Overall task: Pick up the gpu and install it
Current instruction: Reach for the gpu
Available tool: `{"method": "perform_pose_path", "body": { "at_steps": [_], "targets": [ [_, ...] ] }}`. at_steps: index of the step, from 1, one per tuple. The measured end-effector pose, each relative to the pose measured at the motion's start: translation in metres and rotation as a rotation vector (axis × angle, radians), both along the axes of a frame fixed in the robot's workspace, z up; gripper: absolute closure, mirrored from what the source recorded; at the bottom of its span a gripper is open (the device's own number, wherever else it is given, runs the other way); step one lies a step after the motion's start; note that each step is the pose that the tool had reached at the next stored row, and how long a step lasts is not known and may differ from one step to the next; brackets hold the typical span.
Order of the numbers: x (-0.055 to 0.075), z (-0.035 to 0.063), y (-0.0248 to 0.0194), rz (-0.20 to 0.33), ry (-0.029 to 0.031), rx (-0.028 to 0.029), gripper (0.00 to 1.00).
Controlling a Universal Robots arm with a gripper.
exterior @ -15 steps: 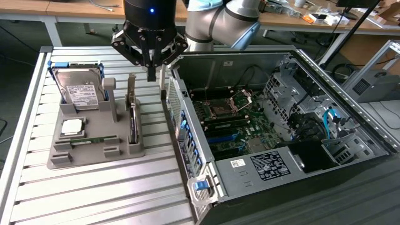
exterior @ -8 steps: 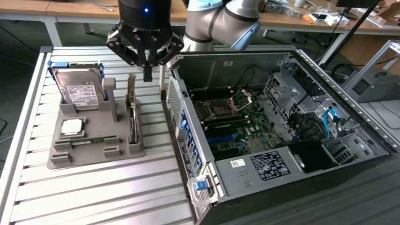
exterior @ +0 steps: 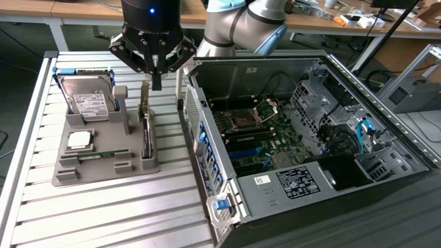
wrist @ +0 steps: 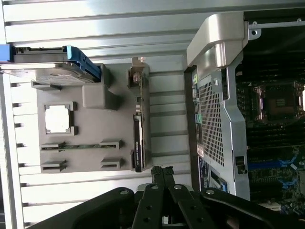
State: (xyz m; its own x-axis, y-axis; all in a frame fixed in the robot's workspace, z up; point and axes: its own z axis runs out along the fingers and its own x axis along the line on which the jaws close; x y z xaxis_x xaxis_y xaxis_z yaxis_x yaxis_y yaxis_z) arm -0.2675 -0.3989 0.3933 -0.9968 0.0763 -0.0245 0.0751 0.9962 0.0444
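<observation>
gpu (exterior: 146,132) thin, flat, edge-on in grey holder (exterior: 103,171)

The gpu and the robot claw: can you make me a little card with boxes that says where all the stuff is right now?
gpu: standing on its edge in a slot of the gray holder, not picked up
gripper: shut, empty, in the air above the holder near the gpu, not touching it
also in the holder: hard drive, processor chip, memory stick
computer case: open, beside the holder on the exterior view's right
gpu installed: not yet
</observation>
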Motion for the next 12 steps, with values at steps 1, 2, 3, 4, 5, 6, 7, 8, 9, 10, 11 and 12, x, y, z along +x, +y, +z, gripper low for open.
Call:
{"method": "perform_pose_path", "body": {
  "at_steps": [1, 2, 3, 4, 5, 6, 7, 8, 9, 10, 11, 12],
  "targets": [
    [-0.001, 0.0, 0.0, 0.0, 0.0, 0.0, 0.89],
    [-0.003, 0.0, 0.0, 0.0, -0.0001, 0.0, 0.89],
    [-0.004, 0.0, 0.0, 0.0, -0.0001, 0.0, 0.89],
    [-0.005, 0.0, 0.0, 0.0, 0.0, 0.0, 0.89],
    [-0.006, 0.0, 0.0, 0.0, 0.0, 0.0, 0.89],
    [-0.008, 0.0, 0.0, 0.0, 0.0, 0.0, 0.89],
    [-0.009, 0.0, 0.0, 0.0, 0.0, 0.0, 0.89],
    [-0.01, 0.0, 0.0, 0.0, 0.0, 0.0, 0.89],
    [-0.012, 0.0, 0.0, 0.0, 0.0, 0.0, 0.89],
    [-0.014, 0.0, 0.0, 0.0, 0.0, 0.0, 0.89],
    [-0.014, 0.0, 0.0, 0.0, 0.0, 0.0, 0.89],
    [-0.014, 0.0, 0.0, 0.0, 0.0, 0.0, 0.89]
  ]
}}
